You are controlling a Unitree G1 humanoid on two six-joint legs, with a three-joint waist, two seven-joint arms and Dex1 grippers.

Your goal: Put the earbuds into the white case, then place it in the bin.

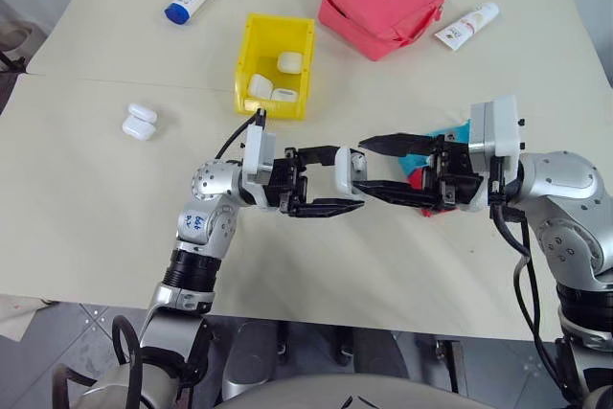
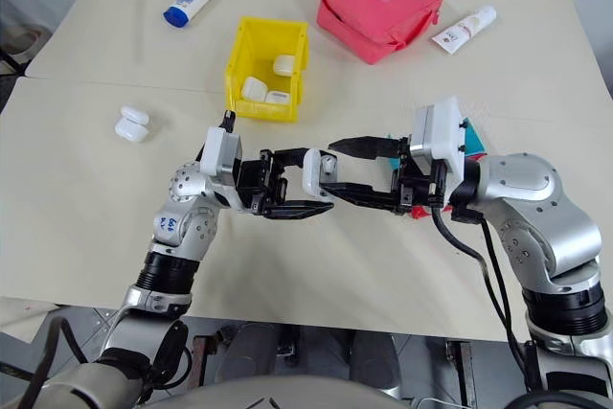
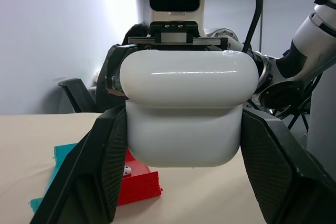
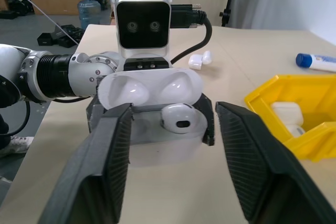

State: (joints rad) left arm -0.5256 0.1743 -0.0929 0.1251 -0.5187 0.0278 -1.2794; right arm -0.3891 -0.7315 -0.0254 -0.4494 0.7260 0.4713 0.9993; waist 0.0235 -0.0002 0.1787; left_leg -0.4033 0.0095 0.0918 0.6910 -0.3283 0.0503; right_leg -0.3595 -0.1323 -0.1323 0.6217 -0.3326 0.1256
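Right wrist view shows the case [image 4: 152,119] open, lid tipped back, with one earbud [image 4: 178,118] seated in a well. The other well looks unfilled, though the view is partly blocked. The left pincer [image 1: 330,182] is clamped shut on the case, holding it above the tabletop [image 1: 96,217] in front of the robot. The right pincer [image 1: 383,168] faces it with jaws parted on either side of the case and nothing between them that I can see, as if an earbud has just been let go into the case.

By my reading the task is about midway: at least one earbud is in, the lid is not yet closed, and the case has not gone to the bin [image 1: 251,55]. That bin sits farther back on the tabletop and already holds several white cases. Another open case [image 1: 140,122] lies well to the left. Left to do: any second earbud, closing the lid, and carrying the case to the bin.
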